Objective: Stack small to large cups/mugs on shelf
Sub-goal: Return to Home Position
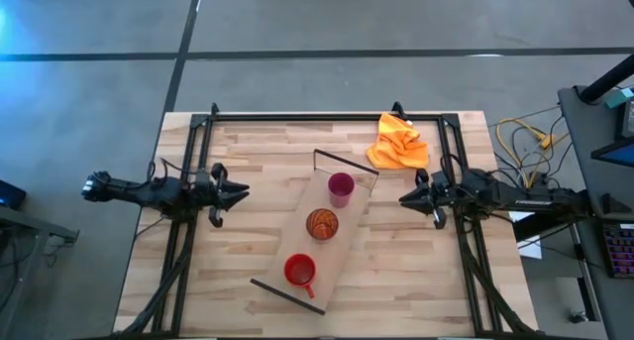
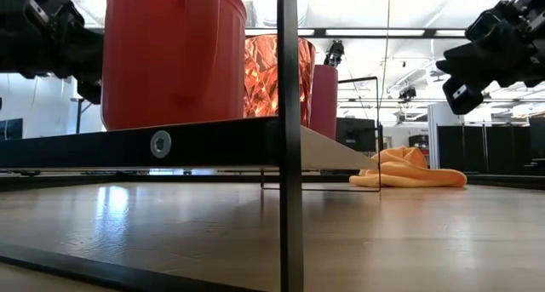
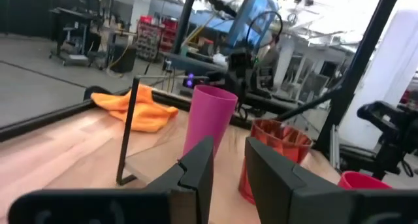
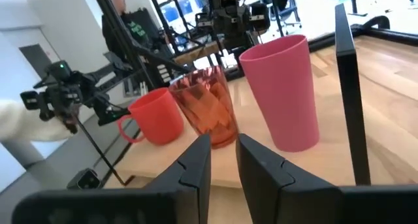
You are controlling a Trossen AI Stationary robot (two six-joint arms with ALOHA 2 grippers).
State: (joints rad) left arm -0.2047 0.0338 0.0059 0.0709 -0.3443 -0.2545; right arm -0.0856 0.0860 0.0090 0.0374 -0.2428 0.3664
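Note:
The shelf (image 1: 349, 213), a pale board with dark end frames, lies slantwise mid-table. Three cups stand upright on it in a row: magenta cup (image 1: 340, 187) at the far end, amber tumbler (image 1: 322, 223) in the middle, red mug (image 1: 299, 271) at the near end. My left gripper (image 1: 244, 191) hovers left of the shelf and is slightly open. My right gripper (image 1: 403, 197) hovers right of it and is also slightly open. Both point at the cups from a distance. The left wrist view shows the magenta cup (image 3: 209, 119) and tumbler (image 3: 277, 145). The right wrist view shows all three, the mug (image 4: 157, 116) farthest.
An orange cloth (image 1: 399, 142) lies crumpled near the table's far right corner. Dark frame bars (image 1: 297, 115) run along the table's far edge and down both sides under the arms. Bare tabletop lies between each gripper and the shelf. A person (image 4: 124, 15) stands beyond the table.

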